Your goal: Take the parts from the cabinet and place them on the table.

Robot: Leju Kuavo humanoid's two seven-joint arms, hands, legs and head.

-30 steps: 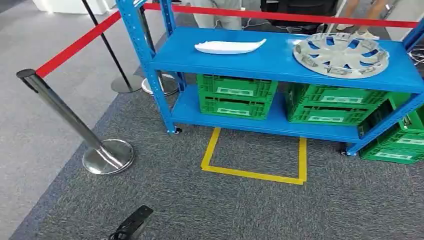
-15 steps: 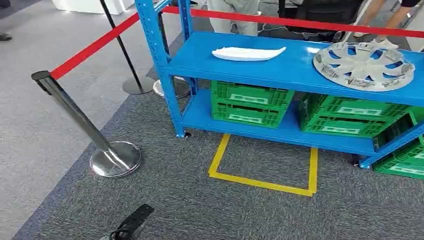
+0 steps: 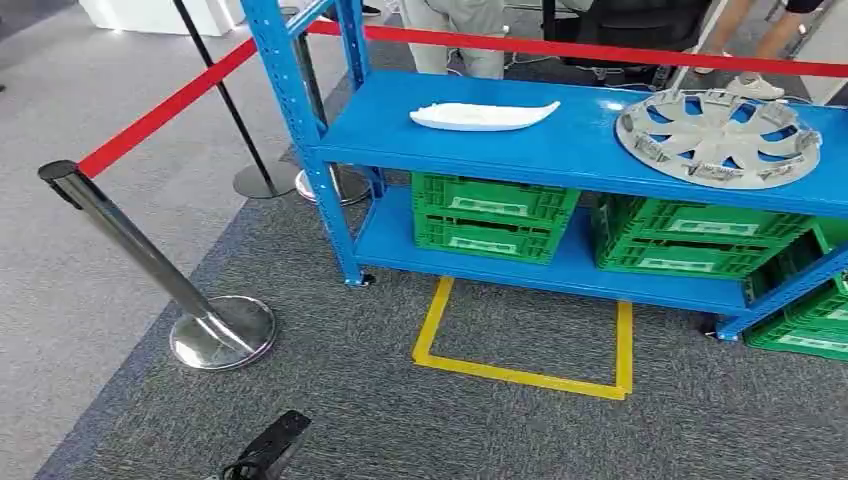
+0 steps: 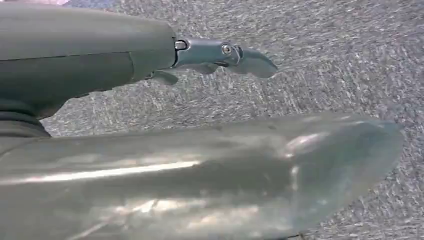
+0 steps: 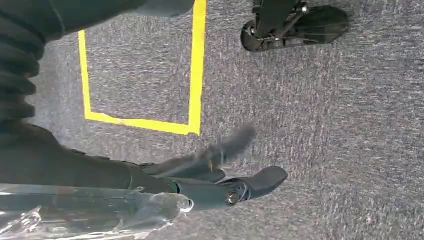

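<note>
On the top board of the blue cabinet (image 3: 585, 140) lie a long white moulded part (image 3: 484, 116) at the left and a silver wheel cover (image 3: 718, 136) at the right. My left hand (image 3: 268, 450) hangs low at the picture's bottom edge, far short of the cabinet. In the left wrist view the left hand (image 4: 225, 54) holds nothing, its fingers stretched out over grey carpet. In the right wrist view my right hand (image 5: 230, 172) also hangs over the carpet with its fingers apart, holding nothing.
Green crates (image 3: 490, 215) fill the lower shelf, and more (image 3: 800, 320) stand on the floor at right. A yellow tape square (image 3: 520, 376) marks the carpet before the cabinet. A chrome post (image 3: 140, 262) with a red belt (image 3: 160, 115) stands left. People's legs (image 3: 460, 45) stand behind the cabinet.
The whole picture has shifted, so the camera moved: the cabinet and tape square sit lower and nearer than a second ago. My left hand keeps its place at the bottom edge.
</note>
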